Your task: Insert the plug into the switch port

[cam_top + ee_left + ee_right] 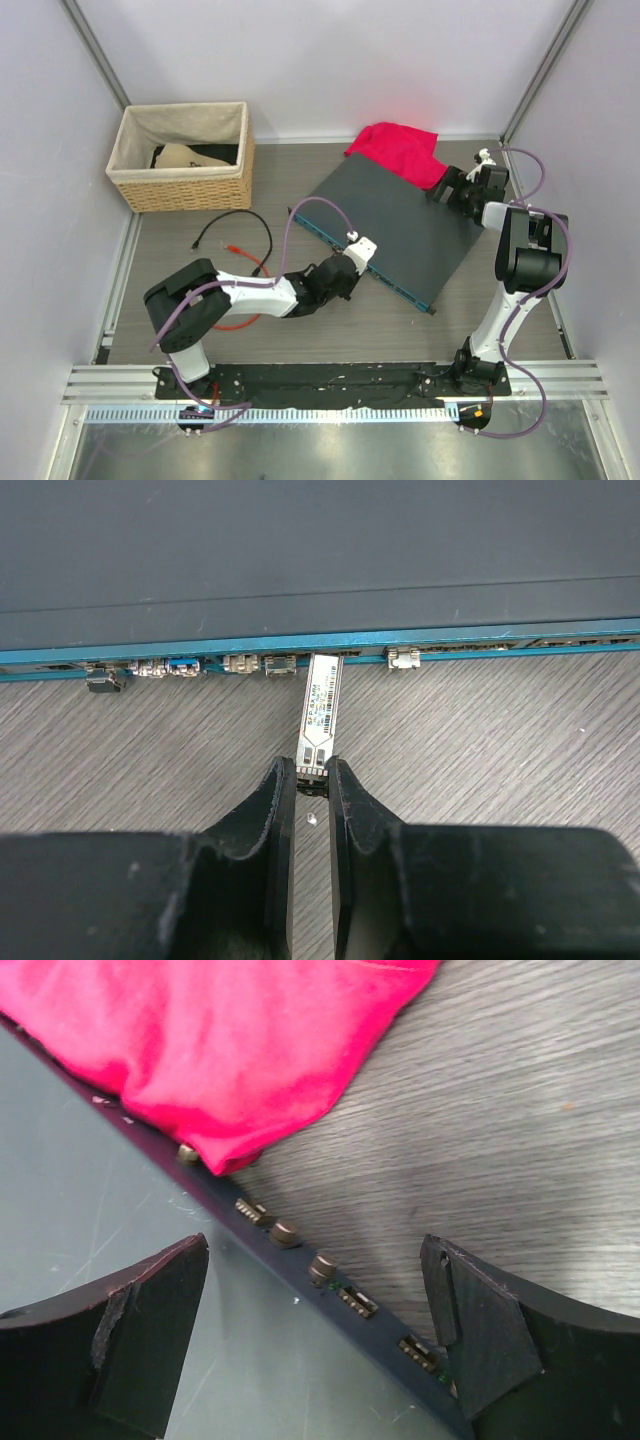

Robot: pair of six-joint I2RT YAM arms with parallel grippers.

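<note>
**Just ahead of the left claw: plug nose-on at the switch's teal face**

Between the fingers of the left claw (309, 773) sits the tail end of the plug (318, 715), a slim metal module with its printed label up. The claw is clenched on it, one finger on each side. The plug runs straight out from the fingertips, and its far end meets the port (335, 654) in the teal face (480, 640) of the switch (320, 560). Most of the plug's body shows outside the face. How far the nose has gone in I cannot tell.

To the left of the claw along the same face, other ports hold small metal modules (240, 663), and further left one has a blue tab (180, 665). One more module (400, 658) sits in the row to the right of the plug. Under the claw is the grey wood-grain table (500, 750).

From above, the left claw (352, 262) sits at the near long edge of the switch (400, 215), which lies flat and slantwise on the table.

At the far corner of the switch, the right claw (312, 1260) stands released, its fingers spread wide and gripping nothing. One finger (150, 1330) hangs over the switch's dark top and the other (480, 1330) over the table, with the rear edge and its screws running between them. Just beyond this claw a red cloth (220, 1040) lies draped over that edge.

Well off to the left of the left claw, a woven basket (185, 185) stands by the back wall. A black cable (225, 225) and an orange one (240, 322) lie on the table between the basket and the arm.
</note>
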